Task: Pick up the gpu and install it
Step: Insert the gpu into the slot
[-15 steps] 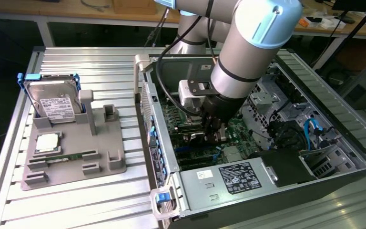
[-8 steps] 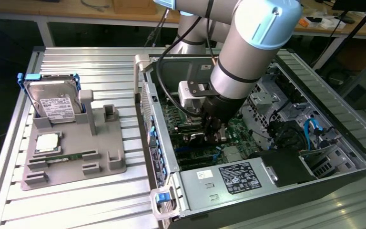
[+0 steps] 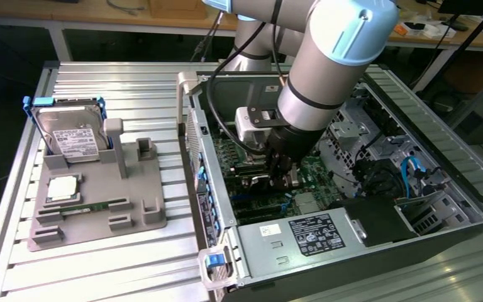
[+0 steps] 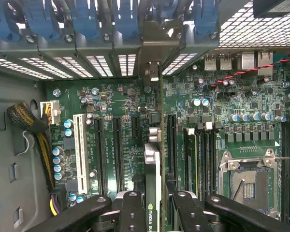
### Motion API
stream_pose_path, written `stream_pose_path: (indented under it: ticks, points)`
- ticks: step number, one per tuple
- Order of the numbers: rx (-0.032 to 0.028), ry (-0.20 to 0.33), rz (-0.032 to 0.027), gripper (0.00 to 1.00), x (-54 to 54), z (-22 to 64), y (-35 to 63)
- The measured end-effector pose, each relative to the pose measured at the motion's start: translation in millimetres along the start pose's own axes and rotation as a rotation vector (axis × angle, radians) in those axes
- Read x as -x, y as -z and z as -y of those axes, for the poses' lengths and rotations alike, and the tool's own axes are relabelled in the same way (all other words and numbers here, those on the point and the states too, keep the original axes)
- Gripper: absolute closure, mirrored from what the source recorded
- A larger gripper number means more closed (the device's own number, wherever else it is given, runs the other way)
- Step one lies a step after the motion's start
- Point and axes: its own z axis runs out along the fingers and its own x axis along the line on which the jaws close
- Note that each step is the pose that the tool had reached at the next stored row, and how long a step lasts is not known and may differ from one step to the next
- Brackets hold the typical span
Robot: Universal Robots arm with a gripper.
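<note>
The gpu point(image 4: 153, 159) appears edge-on in the wrist view as a thin card with a green logo strip. Its silvery bracket point(image 4: 152, 53) reaches up to the row of rear slot covers. My gripper point(image 4: 157, 209) is shut on the card, with one black finger point(image 4: 133, 210) on each side. The card stands upright over the green motherboard point(image 4: 121, 96), in line with the long black slots point(image 4: 118, 154). Whether it sits in a slot I cannot tell. In the exterior view the gripper point(image 3: 279, 171) is low inside the open computer case point(image 3: 309, 239), with the card mostly hidden behind it.
A white slot point(image 4: 79, 150), memory sticks point(image 4: 195, 154) and the bare processor socket point(image 4: 246, 183) flank the card. Blue latches point(image 4: 87, 19) line the rear wall. On the exterior view's left, a grey fixture point(image 3: 99, 217) holds a hard drive point(image 3: 73, 138), a processor point(image 3: 63, 189) and a memory stick point(image 3: 90, 206).
</note>
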Motion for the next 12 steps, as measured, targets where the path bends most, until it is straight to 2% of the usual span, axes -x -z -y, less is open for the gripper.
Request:
stream_pose_path:
  ticks: [7, 12]
  points:
    - [0.0000, 0.000, 0.0001, 0.73, -0.1, 0.0, -1.5]
    - [0.0007, 0.000, 0.0026, 0.73, -0.2, -0.7, -2.0]
